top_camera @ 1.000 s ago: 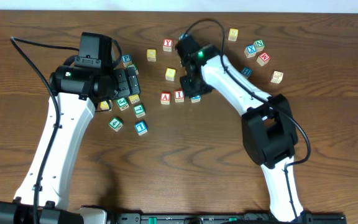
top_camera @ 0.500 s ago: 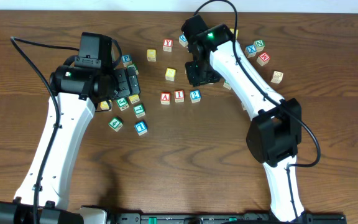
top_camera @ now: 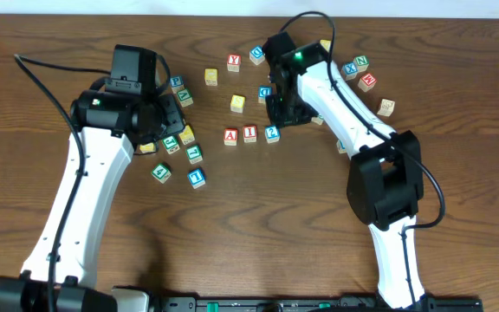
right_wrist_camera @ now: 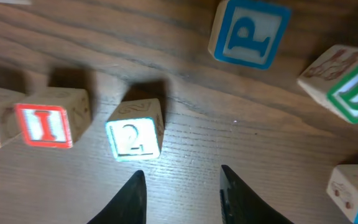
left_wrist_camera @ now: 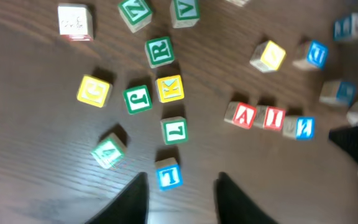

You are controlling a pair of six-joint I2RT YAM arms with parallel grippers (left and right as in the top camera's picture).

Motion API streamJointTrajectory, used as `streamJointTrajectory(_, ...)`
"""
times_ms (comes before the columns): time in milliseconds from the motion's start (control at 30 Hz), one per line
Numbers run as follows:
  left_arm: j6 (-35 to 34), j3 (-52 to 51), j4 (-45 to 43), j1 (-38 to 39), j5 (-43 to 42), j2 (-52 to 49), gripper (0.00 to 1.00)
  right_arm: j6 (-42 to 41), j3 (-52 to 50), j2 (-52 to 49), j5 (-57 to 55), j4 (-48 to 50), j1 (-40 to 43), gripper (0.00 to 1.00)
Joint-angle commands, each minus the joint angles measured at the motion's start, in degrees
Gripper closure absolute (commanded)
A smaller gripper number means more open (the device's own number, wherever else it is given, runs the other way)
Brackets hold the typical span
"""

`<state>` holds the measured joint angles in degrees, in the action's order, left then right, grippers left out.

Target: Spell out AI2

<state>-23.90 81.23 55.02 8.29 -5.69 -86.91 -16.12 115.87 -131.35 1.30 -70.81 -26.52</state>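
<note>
A, I, 2 in row. Right pincer released, empty, near 2. Left pincer closing, empty.

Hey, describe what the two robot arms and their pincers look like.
The left arm and right arm have white links, black joints, a green light each and looping black cables. The left pincer and right pincer each have two black tapered fingers.

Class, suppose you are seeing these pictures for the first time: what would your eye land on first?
The neat row of blocks A, I and 2 mid-table, spelling out the word. The right claw hangs open and empty near the 2, and loose letter blocks cluster by the left arm.
</note>
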Motion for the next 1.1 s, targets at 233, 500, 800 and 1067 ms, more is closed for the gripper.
streamJointTrajectory(233,-5.53,0.09,-1.86,-0.07,0.07,-9.31,0.92,-1.29,-4.94,-0.13,-0.55,5.38,0.2,0.85)
streamJointTrajectory(500,-3.34,0.09,-4.31,-0.07,-0.42,-12.5,0.92,-1.49,-5.01,-0.13,-1.84,5.29,0.39,0.9)
streamJointTrajectory(800,0.55,0.09,-11.76,1.03,-9.33,-19.47,0.93,-1.49,-5.03,-0.13,-1.81,5.03,0.39,0.9)
streamJointTrajectory(1067,4.17,0.09,-12.94,3.43,-9.33,-23.82,0.92,-1.49,-5.03,-0.13,-1.81,5.07,0.39,0.88)
